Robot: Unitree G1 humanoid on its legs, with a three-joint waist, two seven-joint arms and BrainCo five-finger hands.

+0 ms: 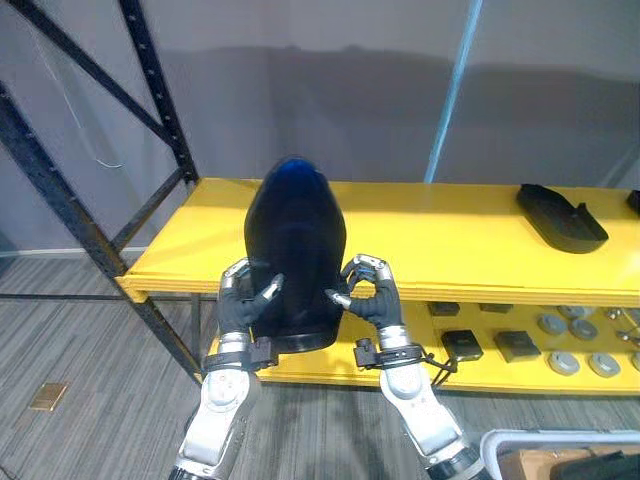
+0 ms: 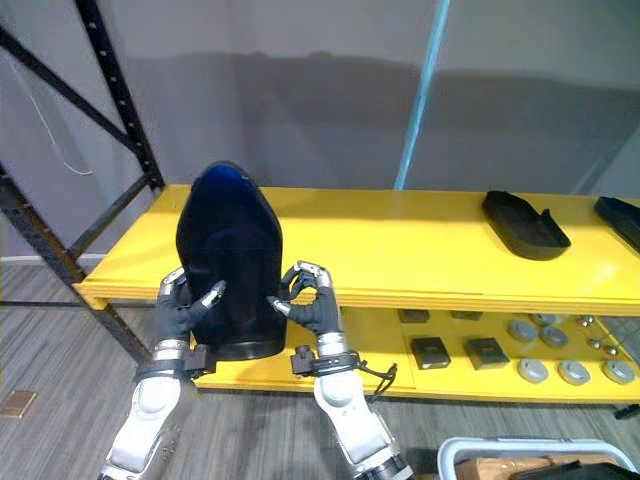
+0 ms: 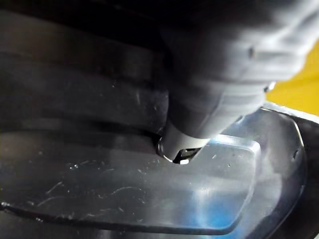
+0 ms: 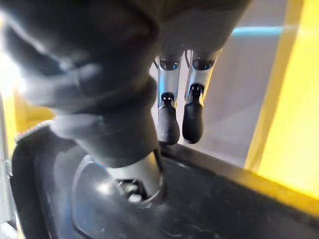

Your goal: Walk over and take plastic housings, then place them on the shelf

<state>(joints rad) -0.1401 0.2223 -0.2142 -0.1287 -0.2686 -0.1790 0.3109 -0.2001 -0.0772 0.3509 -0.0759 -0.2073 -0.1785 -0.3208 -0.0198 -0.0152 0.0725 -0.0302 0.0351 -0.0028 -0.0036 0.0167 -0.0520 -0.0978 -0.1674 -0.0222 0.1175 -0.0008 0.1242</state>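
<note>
Between the silver, dark-tipped left robot hand and right robot hand, the plastic housing is glossy black with a blue sheen on top, the shelf beyond them bright yellow, the floor below them grey-striped.

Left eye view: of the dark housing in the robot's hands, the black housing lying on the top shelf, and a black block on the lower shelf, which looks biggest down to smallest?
1. held housing, though being nearest the camera inflates it.
2. shelf housing.
3. black block, plainly smallest.
</note>
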